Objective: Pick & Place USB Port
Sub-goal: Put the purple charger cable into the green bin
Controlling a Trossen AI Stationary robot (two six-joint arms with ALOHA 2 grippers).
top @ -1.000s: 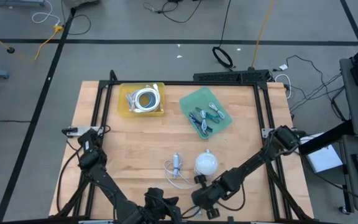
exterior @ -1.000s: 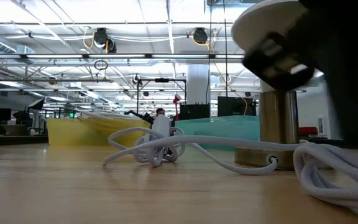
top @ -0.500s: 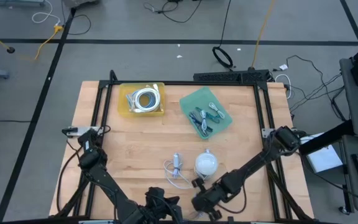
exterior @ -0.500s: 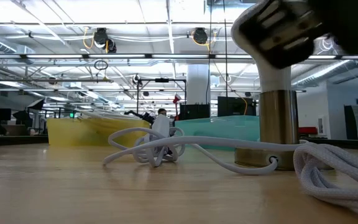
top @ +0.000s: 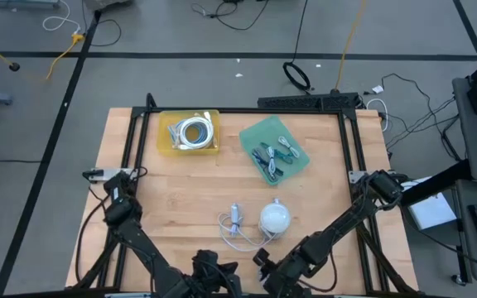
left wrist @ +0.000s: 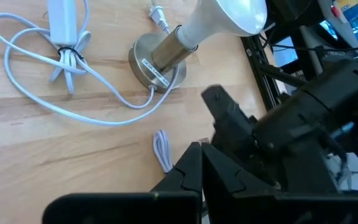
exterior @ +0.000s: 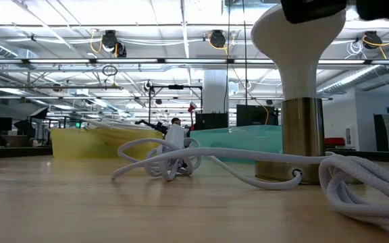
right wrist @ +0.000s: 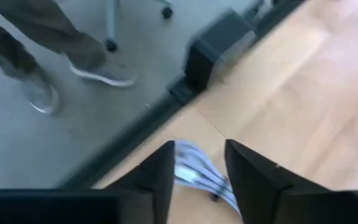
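Right gripper [right wrist: 197,171] at table's 6 o'clock edge, fingers apart astride the white USB cable [right wrist: 197,174]; left gripper [left wrist: 201,171] closed alongside, lamp [top: 274,218] near.

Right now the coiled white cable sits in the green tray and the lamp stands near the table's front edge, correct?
Not quite. The coiled white cable sits in the yellow tray, not the green one; the green tray holds smaller dark and light cables. The high view shows this. The lamp does stand near the table's front edge.
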